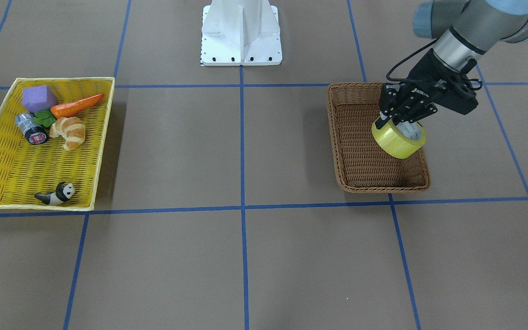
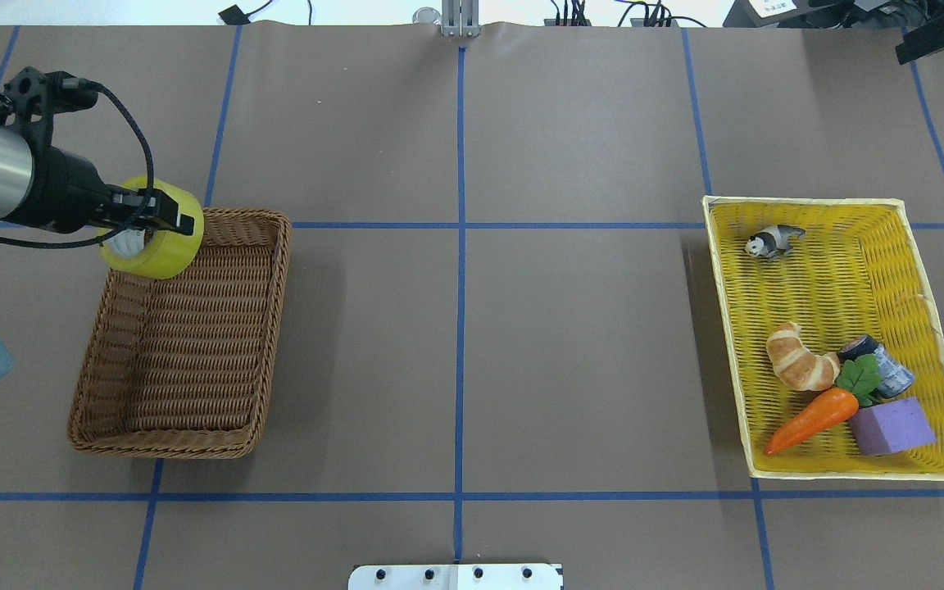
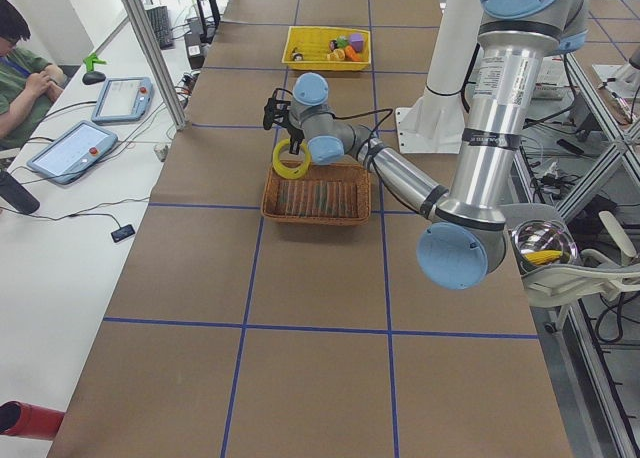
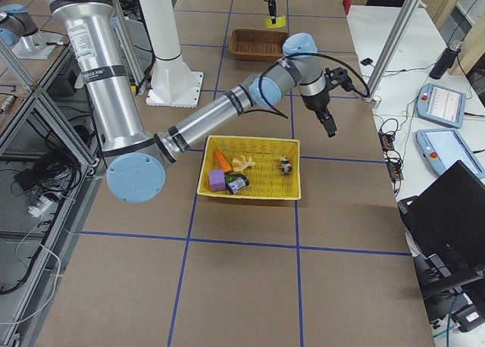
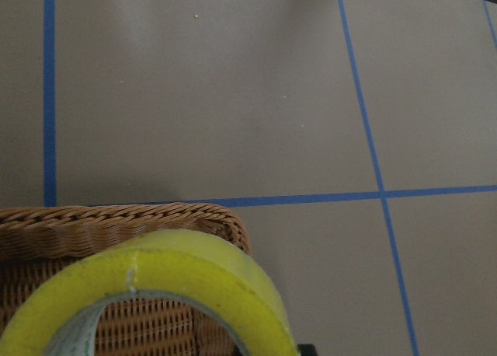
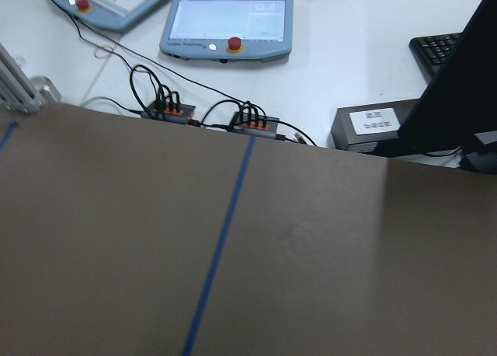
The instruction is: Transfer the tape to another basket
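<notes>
Wicker basket (image 1: pixel 360 158) under gripped tape (image 1: pixel 399 143); yellow tray (image 1: pixel 25 176), croissant (image 1: pixel 68 131), carrot (image 1: pixel 78 105) well apart.

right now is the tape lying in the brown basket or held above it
Held above it: the left hand grips the tape, tilted, clear of the basket floor.

Left claw (image 1: pixel 394 123) holds tape (image 1: pixel 399 140) at the wicker basket (image 1: pixel 360 160).
The claw's fingers clamp the tilted yellow-green roll, which overlaps the basket's rim; a yellow tray (image 1: pixel 16 169) sits well apart on the table (image 1: pixel 245 256).

Silver tubes (image 3: pixel 500 98), pale-blue joint caps (image 3: pixel 455 255), black gripper (image 1: pixel 397 120)
</notes>
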Robot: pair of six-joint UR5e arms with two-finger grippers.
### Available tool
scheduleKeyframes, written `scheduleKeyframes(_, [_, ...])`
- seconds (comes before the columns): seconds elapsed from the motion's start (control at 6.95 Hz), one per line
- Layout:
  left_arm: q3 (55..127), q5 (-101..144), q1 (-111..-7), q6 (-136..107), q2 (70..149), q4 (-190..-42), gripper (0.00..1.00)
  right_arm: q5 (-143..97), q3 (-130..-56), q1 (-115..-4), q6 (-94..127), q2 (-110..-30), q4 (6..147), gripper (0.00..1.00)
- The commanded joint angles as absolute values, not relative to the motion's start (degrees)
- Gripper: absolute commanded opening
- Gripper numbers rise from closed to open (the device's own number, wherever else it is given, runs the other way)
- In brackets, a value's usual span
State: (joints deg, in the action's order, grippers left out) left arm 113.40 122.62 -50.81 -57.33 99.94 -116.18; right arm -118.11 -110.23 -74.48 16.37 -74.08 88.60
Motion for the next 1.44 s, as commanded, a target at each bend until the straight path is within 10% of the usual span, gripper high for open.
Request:
scheduleKeyframes(0.0, [116.45,117.44,-44.68,-52.74,99.67,-103.04,0.0,-122.68,-112.06,-76.28,7.33,-74.09,101.3,1.0])
scheduleKeyframes(0.43, [114.88,117.25,-37.47,-53.61,100.46,-98.63,0.0,-124.18,-112.06,-76.46,0.71,-73.74,112.22,1.0])
scheduleKeyframes(0.58, [114.44,117.07,-37.35,-53.7,100.55,-98.61,0.64,-126.19,-112.06,-77.07,0.62,-73.74,114.93,1.0])
scheduleKeyframes(0.72, [114.96,110.2,-37.18,-53.44,100.02,-98.7,0.98,-126.04,-111.97,-77.08,-0.78,-73.65,119.31,1.0])
scheduleKeyframes(1.29, [116.54,106.6,-44.5,-43.56,95.2,-98.35,0.98,-126.48,-111.88,-77.17,-1.06,-74.27,121.55,1.0])
